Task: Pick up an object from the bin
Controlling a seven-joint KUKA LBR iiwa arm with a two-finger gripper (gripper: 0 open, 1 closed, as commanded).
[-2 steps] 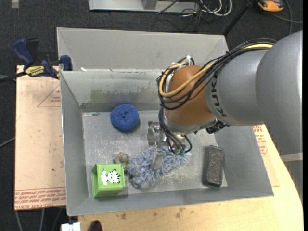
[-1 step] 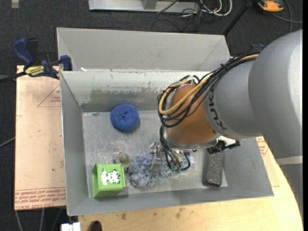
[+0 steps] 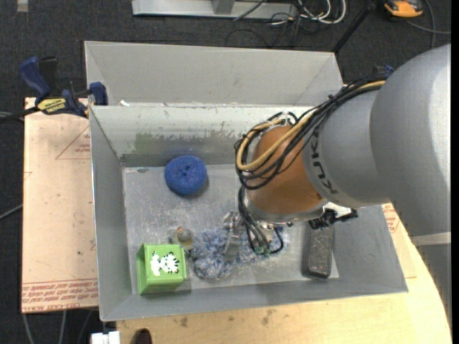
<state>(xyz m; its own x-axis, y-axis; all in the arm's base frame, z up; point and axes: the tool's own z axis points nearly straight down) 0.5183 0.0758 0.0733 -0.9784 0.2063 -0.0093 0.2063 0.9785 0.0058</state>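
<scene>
In the camera view, the big grey arm (image 3: 391,145) came in from the right and bent down into the grey bin (image 3: 215,70). Its gripper (image 3: 233,241) was low in the near middle of the bin, right at a crumpled blue-and-white cloth (image 3: 209,255). It looked to be touching the cloth's right side. The arm's orange cover (image 3: 283,172) hid much of the gripper, so I could not tell if it was apart or together, or if it held anything.

The cloth was the closest thing to the gripper, so I think it was the one to be picked. A green box (image 3: 162,267) sat just left of the cloth. A small brown thing (image 3: 183,233) lay beside them. A blue ball (image 3: 186,174) sat farther back, and a dark grey block (image 3: 318,251) lay to the right. Both were well apart from the gripper, so they would likely not get in its way.
</scene>
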